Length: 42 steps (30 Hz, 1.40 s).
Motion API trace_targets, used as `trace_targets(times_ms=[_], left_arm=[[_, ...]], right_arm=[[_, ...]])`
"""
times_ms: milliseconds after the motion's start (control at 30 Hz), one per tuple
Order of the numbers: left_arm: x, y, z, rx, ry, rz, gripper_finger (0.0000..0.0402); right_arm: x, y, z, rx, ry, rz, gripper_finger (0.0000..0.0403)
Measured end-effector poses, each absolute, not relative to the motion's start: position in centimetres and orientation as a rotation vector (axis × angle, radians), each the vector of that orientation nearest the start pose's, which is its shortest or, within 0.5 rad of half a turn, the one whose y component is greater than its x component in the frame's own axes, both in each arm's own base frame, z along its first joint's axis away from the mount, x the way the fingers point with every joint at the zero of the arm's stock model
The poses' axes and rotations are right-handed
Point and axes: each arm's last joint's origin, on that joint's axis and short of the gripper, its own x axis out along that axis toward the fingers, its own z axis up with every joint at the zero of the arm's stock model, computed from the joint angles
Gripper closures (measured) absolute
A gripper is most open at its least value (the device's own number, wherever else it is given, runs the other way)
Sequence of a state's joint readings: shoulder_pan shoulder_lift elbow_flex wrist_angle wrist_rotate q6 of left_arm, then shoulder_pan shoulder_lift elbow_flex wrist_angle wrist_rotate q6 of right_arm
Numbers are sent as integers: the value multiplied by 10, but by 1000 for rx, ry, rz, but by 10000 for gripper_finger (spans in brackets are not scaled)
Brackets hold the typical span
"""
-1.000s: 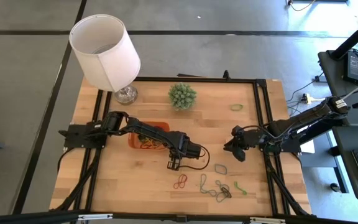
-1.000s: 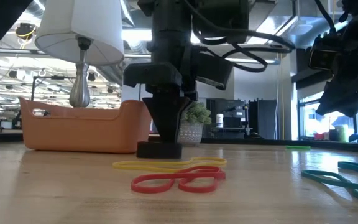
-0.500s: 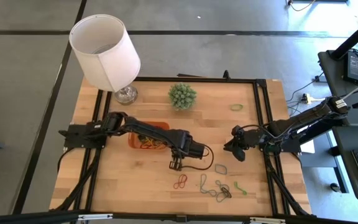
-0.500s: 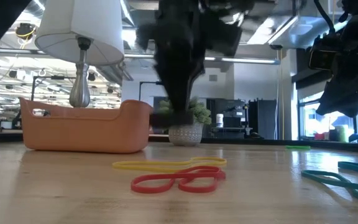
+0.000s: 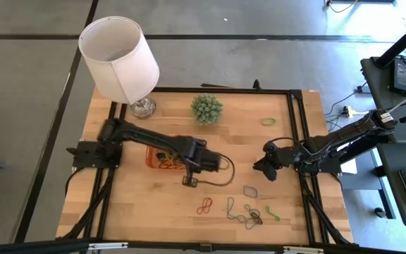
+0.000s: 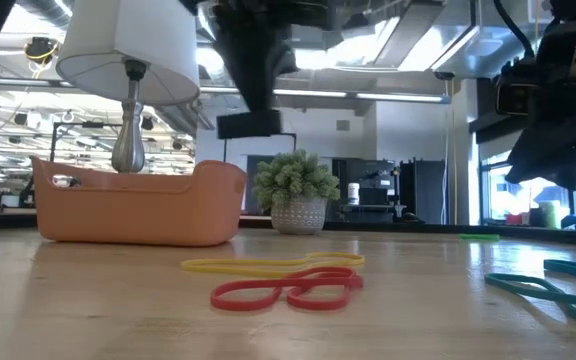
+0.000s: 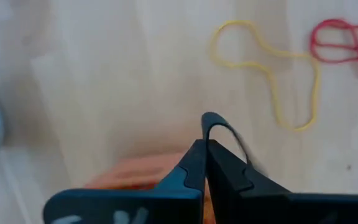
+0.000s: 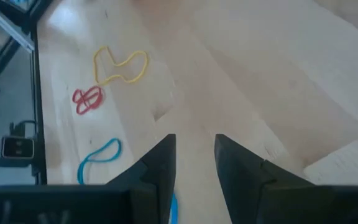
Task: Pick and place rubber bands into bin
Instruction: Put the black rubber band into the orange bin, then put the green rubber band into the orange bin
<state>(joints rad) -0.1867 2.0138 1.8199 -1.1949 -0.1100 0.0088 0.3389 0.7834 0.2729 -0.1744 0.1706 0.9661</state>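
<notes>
High view: we see the left claw (image 5: 188,180) just beside the bin (image 5: 154,161), raised off the table (image 5: 132,204), pinched shut on a dark rubber band (image 7: 225,132). Our right claw (image 5: 267,168) waits open, well apart from the bin.

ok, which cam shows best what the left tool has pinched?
Left wrist view: a thin dark band loops out from the shut left tool, above the table. In the high view the tool is too small to show the band; in the low view it is blurred. The right wrist view misses it.
</notes>
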Motion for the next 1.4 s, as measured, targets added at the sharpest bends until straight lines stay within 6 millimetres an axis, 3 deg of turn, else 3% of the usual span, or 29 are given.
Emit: trace_targets(times_ms=[100, 367, 567, 767, 1067, 1200, 1400], left_arm=[[373, -57, 262, 185, 1345, -37, 400], [310, -19, 241, 143, 1300, 19, 400], [280, 8, 223, 196, 1319, 4, 400], [270, 26, 209, 281, 1328, -38, 389], [267, 43, 206, 284, 1316, -121, 332], [263, 47, 218, 275, 1279, -128, 316], [239, 42, 256, 238, 1144, -72, 324]], right_arm=[[144, 45, 162, 778, 660, -196, 288], [146, 43, 165, 838, 579, -272, 288], [148, 41, 166, 928, 506, -353, 288], [150, 41, 170, 1014, 419, -384, 288], [157, 41, 174, 1033, 326, -397, 288], [158, 42, 171, 1038, 343, -414, 288], [162, 43, 166, 1032, 358, -425, 288]])
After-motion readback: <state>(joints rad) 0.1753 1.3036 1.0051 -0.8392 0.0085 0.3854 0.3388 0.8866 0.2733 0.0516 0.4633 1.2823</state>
